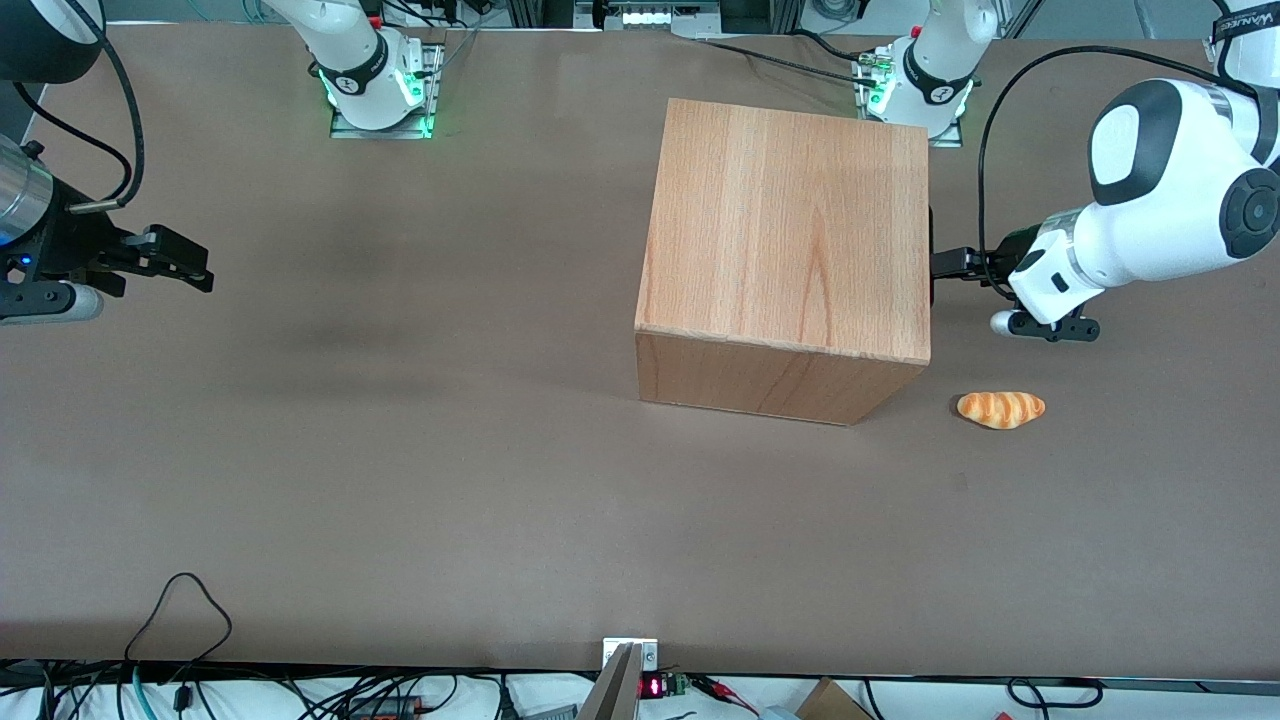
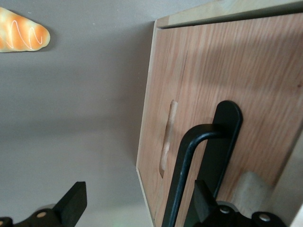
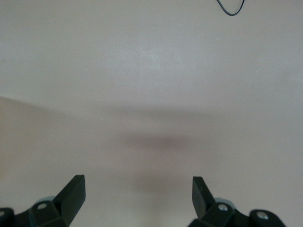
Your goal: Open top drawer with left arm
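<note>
Two spread fingers of the released pincer [image 2: 137, 208] straddle the top drawer's [image 2: 227, 94] black handle [image 2: 189, 175]; I'd clench squarely, then pull toward three o'clock.

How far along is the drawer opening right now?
Done: the approach. The left arm has its gripper at the top drawer's front, jaws open astride the black bar handle. In hand: lining up the grasp. Left: closing on the handle and pulling; the front panel looks flush with the cabinet, so the drawer appears shut.
</note>
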Robot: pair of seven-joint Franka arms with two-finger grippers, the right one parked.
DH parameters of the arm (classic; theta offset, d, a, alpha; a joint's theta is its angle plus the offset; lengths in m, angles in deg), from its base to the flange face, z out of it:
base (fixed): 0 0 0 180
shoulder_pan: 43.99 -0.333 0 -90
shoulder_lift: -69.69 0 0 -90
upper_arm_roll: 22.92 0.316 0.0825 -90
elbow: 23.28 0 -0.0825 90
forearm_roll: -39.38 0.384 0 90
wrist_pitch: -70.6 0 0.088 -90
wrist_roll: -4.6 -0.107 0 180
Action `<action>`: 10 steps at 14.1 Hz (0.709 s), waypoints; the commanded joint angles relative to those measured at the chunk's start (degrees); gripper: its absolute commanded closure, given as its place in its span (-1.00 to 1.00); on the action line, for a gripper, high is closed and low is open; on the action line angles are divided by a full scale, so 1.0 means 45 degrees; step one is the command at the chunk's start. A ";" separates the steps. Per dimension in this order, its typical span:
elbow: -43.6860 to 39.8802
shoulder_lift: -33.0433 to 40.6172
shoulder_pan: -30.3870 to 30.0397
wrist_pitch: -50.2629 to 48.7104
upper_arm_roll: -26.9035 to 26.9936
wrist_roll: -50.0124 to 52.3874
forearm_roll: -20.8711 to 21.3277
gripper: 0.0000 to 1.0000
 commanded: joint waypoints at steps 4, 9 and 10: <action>0.0078 -0.0242 0.0005 0.0169 -0.0088 -0.0355 -0.0125 -1.00; 0.0078 -0.0437 0.0005 0.0169 -0.0088 -0.0355 -0.0027 -1.00; 0.0078 -0.0437 0.0005 0.0169 -0.0069 -0.0355 -0.0027 -1.00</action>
